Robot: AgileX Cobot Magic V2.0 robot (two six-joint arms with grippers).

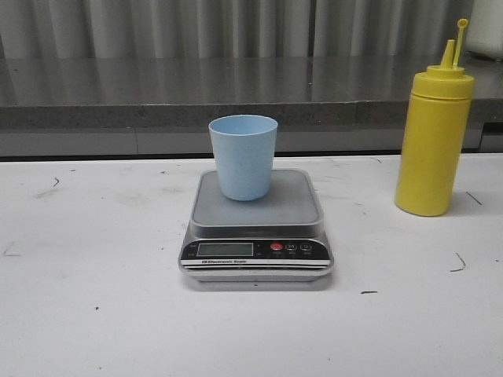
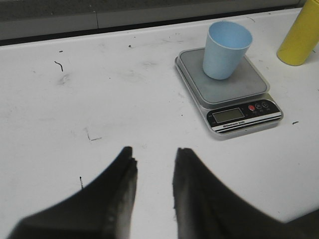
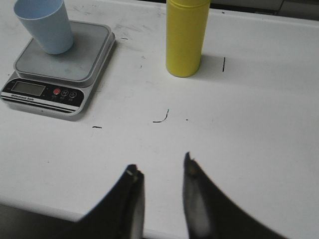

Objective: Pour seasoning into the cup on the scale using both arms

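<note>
We see the scale (image 1: 256,228) near the middle of the table (image 1: 94,314), its display and buttons on the side nearest us. The cup (image 1: 243,156) stands upright on the scale's platform, toward the rear. The seasoning (image 1: 434,133) stands upright on the table to the right of the scale, well apart from it and a little farther back. Behind the table runs a counter ledge (image 1: 157,90) from left to right.
</note>
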